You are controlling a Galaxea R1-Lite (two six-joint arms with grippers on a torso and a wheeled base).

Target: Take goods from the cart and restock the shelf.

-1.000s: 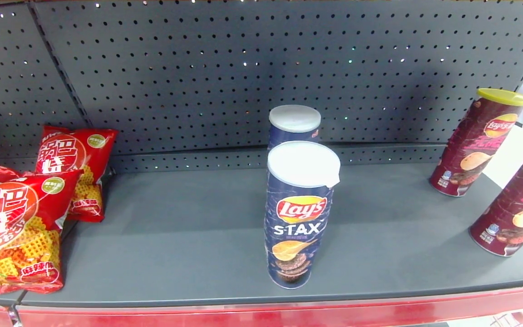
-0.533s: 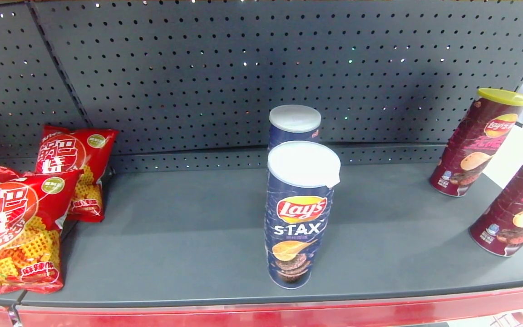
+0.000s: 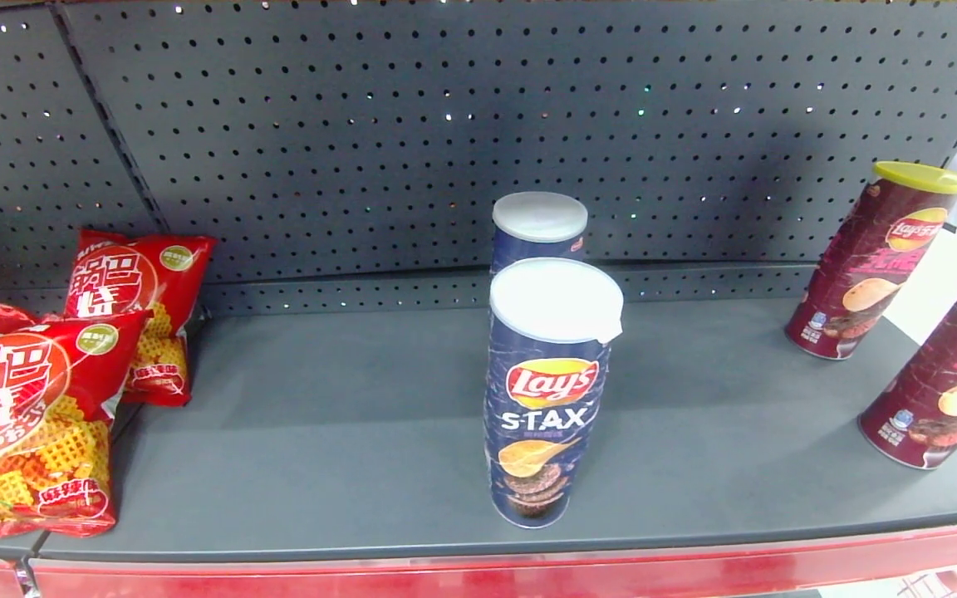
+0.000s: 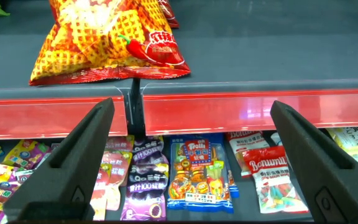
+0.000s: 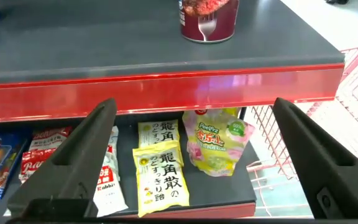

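Note:
Two blue chip cans stand mid-shelf in the head view, the front can close before the back can. Two maroon chip cans stand at the shelf's right end. Red snack bags lean at the left. My left gripper is open and empty, level with the shelf's red front edge, below a red bag. My right gripper is open and empty, before the red front edge, under a maroon can.
A grey perforated back panel closes off the shelf behind. The grey shelf board has bare room on both sides of the blue cans. A lower shelf holds candy packets and snack pouches. A pink wire cart stands to the right.

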